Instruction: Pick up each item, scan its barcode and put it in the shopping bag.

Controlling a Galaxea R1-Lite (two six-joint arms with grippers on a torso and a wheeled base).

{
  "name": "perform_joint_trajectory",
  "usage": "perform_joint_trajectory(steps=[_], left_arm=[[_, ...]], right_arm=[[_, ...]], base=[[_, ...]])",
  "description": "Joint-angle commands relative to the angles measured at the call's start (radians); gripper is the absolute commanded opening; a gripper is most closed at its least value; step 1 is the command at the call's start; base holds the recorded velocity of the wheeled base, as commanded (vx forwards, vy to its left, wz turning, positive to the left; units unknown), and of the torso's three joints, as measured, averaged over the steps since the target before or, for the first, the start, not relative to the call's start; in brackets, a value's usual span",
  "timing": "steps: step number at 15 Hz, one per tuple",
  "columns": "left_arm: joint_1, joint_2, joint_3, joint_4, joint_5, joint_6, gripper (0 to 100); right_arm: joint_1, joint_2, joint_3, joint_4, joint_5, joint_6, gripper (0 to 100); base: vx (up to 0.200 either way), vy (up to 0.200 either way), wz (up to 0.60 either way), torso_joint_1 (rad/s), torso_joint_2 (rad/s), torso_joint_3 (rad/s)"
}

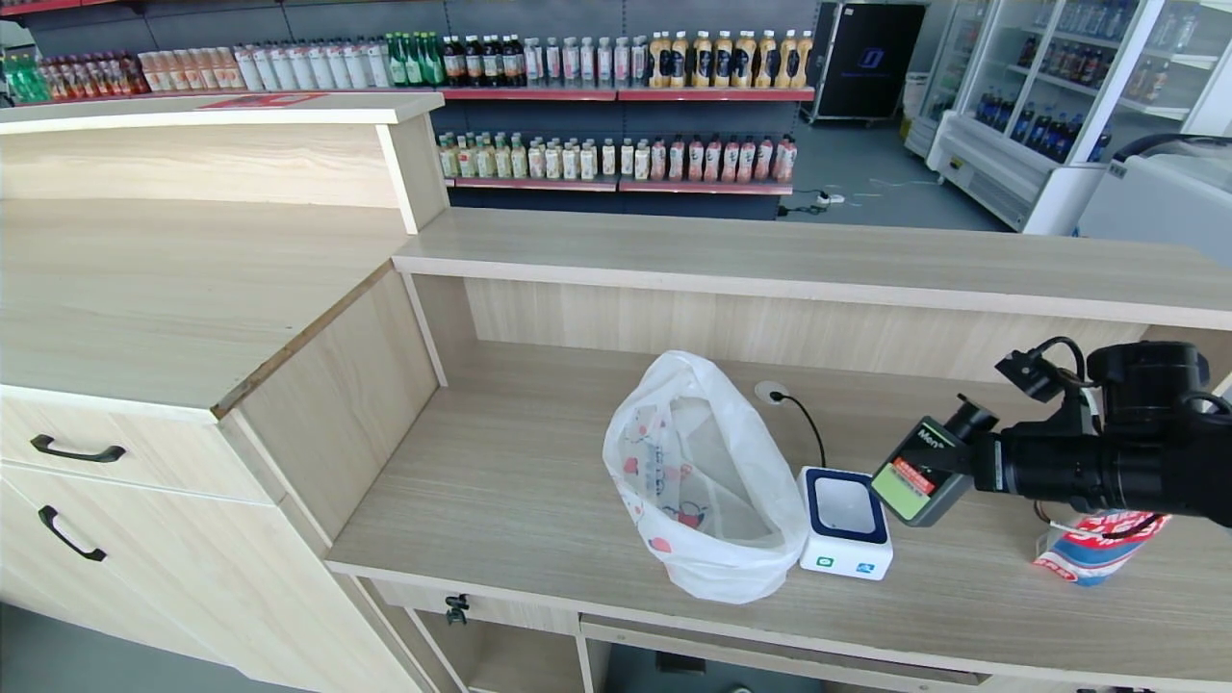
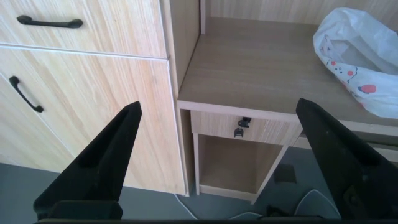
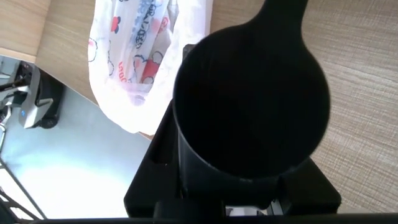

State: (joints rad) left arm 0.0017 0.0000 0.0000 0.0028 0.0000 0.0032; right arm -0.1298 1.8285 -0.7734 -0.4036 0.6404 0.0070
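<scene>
Counter (image 1: 539, 481): light wood, everything sits on its lower shelf. Landmark is the scanner (image 1: 845, 525), a white box with a dark window on top, near the counter's front edge, with a black cable (image 1: 813, 428) running from behind it to a port in the countertop. Shopping bag (image 1: 703, 481): white plastic with red print, mouth open, standing on the counter against the scanner's left side, touching or nearly so. My right gripper (image 1: 962, 450) comes in from the scanner's right, pinching a dark pump bottle by one end. The bottle has a green and red label, sits tilted just right of the scanner and above counter level, and doesn't touch the scanner. Can't tell whether the barcode faces the window. The right wrist view is mostly blocked by the bottle's black pump top, with the bag (image 3: 134, 56) and the counter edge showing past it. Packet (image 1: 1097, 549): red, white and blue, on the counter farther right of the scanner, partly hidden under my right arm. My left gripper (image 2: 219, 104) has its fingers spread wide with nothing between them. It hangs well apart from the scanner, out in front of the counter on the bag's side, looking at the drawer fronts (image 2: 74, 56) with black handles and at the counter's front edge.
</scene>
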Motion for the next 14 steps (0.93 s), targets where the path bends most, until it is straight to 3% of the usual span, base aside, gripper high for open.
perform_joint_trajectory(steps=[1, 10, 12, 14], left_arm=[[0.000, 0.002, 0.000, 0.000, 0.000, 0.000, 100], [0.000, 0.002, 0.000, 0.000, 0.000, 0.000, 100], [0.000, 0.002, 0.000, 0.000, 0.000, 0.000, 100], [0.000, 0.002, 0.000, 0.000, 0.000, 0.000, 100]], right_arm=[[-0.001, 0.002, -0.001, -0.004, 0.004, 0.001, 0], [0.009, -0.006, -0.003, -0.009, 0.022, -0.021, 0], [-0.036, -0.126, 0.091, -0.078, -0.077, -0.389, 0], [-0.162, -0.238, 0.221, -0.201, -0.177, -0.700, 0]], base=[[0.000, 0.000, 0.00, 0.000, 0.00, 0.000], [0.000, 0.000, 0.00, 0.000, 0.00, 0.000], [0.000, 0.000, 0.00, 0.000, 0.00, 0.000], [0.000, 0.000, 0.00, 0.000, 0.00, 0.000]])
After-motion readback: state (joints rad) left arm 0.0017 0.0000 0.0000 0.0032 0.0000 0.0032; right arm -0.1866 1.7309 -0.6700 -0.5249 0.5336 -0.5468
